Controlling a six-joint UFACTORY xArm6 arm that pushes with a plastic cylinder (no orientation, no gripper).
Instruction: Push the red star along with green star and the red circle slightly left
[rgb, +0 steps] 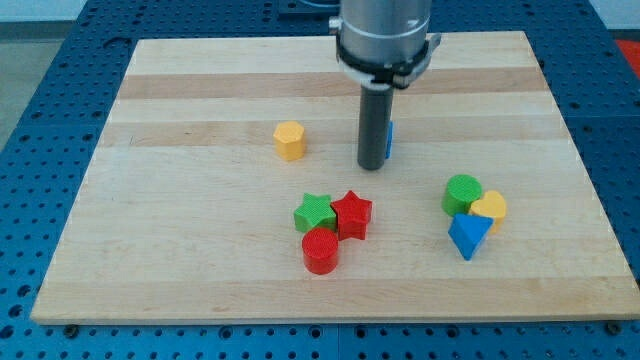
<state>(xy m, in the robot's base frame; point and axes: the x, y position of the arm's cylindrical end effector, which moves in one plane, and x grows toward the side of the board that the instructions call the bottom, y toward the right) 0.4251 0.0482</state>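
Note:
The red star (352, 214) sits near the board's middle, touching the green star (315, 213) on its left. The red circle (321, 250) lies just below them, touching both. My tip (372, 165) is on the board above and slightly right of the red star, a short gap away from it. A blue block (389, 139) is mostly hidden behind the rod, only its right edge showing.
A yellow hexagon (289, 140) stands to the left of my tip. At the right a green circle (462, 194), a yellow block (490, 209) and a blue triangle (469, 236) are clustered together. The wooden board (180, 270) lies on a blue perforated table.

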